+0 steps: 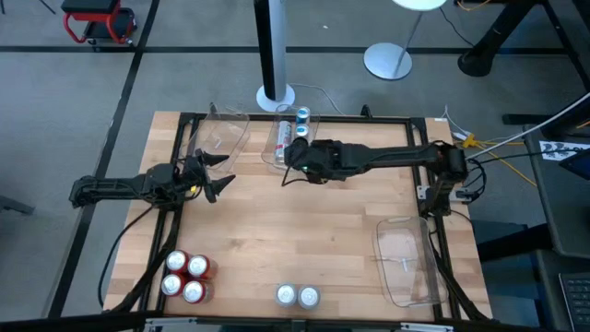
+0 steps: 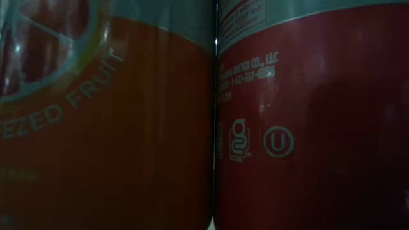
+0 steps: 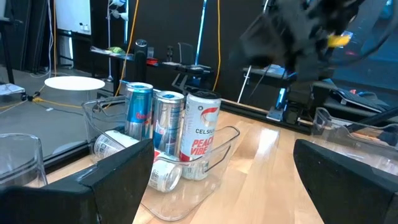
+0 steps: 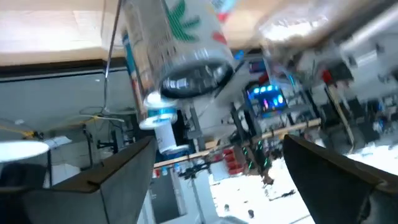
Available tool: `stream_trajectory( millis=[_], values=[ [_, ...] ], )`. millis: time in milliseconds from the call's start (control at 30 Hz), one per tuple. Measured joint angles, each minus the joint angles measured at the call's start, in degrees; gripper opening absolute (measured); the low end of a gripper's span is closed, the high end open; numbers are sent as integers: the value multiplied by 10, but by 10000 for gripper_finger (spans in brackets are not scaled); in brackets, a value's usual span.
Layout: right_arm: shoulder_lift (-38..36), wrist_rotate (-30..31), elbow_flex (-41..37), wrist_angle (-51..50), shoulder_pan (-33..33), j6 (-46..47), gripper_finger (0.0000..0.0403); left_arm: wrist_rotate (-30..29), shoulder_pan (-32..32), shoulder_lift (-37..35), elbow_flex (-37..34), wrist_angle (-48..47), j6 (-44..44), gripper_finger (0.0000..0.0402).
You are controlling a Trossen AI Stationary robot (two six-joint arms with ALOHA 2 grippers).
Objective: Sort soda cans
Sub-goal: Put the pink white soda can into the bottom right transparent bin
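Observation:
A clear bin (image 1: pixel 274 155) at the table's far edge holds several cans. In the left wrist view, two blue-and-silver cans (image 3: pixel 138 109) and a white can (image 3: pixel 200 134) stand upright in it, and another lies on its side (image 3: pixel 165 176). My right gripper (image 1: pixel 293 155) reaches across from the right to this bin and is open; its turned wrist view shows a white can (image 4: pixel 177 46) just beyond the fingers. My left gripper (image 1: pixel 218 175) hovers open left of the bin. Four red cans (image 1: pixel 185 276) stand at the near left, and two silver cans (image 1: pixel 297 295) at the near edge.
A second clear bin (image 1: pixel 226 134) sits at the far left, close to my left gripper. A third (image 1: pixel 406 263) lies at the near right. Bare wood stretches across the table's middle. Two red cans (image 2: pixel 307 128) stand right against the low camera and block its view.

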Motion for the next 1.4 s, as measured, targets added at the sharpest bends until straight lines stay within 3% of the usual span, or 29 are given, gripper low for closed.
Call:
stream_trajectory(
  millis=[167, 400, 567, 933, 1400],
  values=[
    [-61, -30, 0, -58, 26, 106, 351, 0, 0, 0, 0, 0, 0, 375],
    [-128, -218, 0, -179, 33, 317, 351, 0, 0, 0, 0, 0, -7, 375],
    [-136, -306, -14, -234, 42, 422, 351, 0, 0, 16, 0, 0, -33, 375],
    [-135, -331, -132, -164, 120, 508, 351, 0, 0, 64, 0, 8, -39, 375],
    [-135, -335, -186, -31, 222, 601, 351, 5, 0, 98, 0, 20, -35, 375]
  ],
)
